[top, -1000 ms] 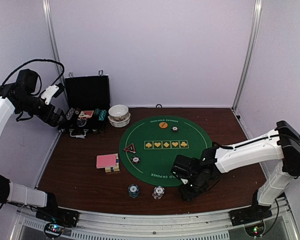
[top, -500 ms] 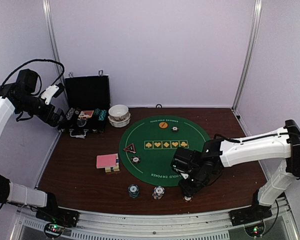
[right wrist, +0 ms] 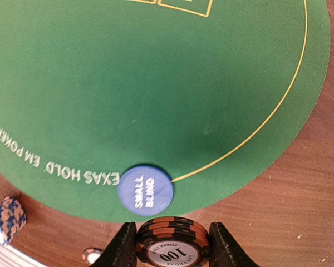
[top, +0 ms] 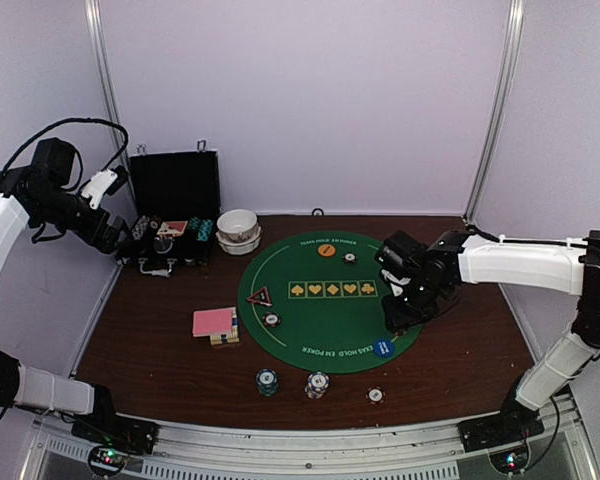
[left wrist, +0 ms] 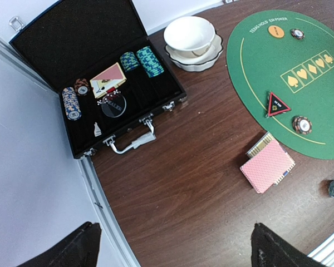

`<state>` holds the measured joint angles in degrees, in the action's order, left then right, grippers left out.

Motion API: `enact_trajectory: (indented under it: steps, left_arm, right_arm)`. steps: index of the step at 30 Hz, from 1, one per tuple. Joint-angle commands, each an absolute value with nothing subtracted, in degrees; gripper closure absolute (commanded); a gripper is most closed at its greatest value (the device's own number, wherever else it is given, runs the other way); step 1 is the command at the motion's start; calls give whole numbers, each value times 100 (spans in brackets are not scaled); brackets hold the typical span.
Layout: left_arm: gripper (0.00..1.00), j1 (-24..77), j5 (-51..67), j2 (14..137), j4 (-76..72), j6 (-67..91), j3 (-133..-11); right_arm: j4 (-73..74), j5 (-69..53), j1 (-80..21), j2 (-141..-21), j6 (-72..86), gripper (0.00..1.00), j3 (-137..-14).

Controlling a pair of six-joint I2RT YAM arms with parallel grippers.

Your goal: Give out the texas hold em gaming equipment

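R gripper (right wrist: 171, 225), clenched on brown chip stack (right wrist: 170, 247), moved from btm centre to mat (top: 320, 320) right side; white chip (top: 375, 395) left behind. L gripper (left wrist: 173, 228) still open. Stack still undelivered.

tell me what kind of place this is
Likely a robot test booth, not a card room: plain white walls with metal posts, a brown table with a green Texas Hold'em mat, and an open black chip case.

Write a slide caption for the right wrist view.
Right end effector gripping a brown 100 chip stack near the blue SMALL BLIND button at the green mat edge.
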<state>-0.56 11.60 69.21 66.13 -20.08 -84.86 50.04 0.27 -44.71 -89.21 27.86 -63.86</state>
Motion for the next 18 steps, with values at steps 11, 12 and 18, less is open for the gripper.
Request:
enact_trajectory:
  steps: [11, 12, 18]
  left_arm:
    - [2, -97, 1207, 6802, 6614, -2118, -8589]
    - [3, -98, 1217, 6795, 6613, -2126, -8581]
    - [3, -97, 1226, 6794, 6616, -2127, -8586]
  right_arm:
    - [3892, 123, -3687, -9809, 2576, 75, -6069]
    - [3873, 108, -3665, -9847, 2571, 75, -6065]
    - [3776, 110, -3621, -10021, 2587, 73, -5968]
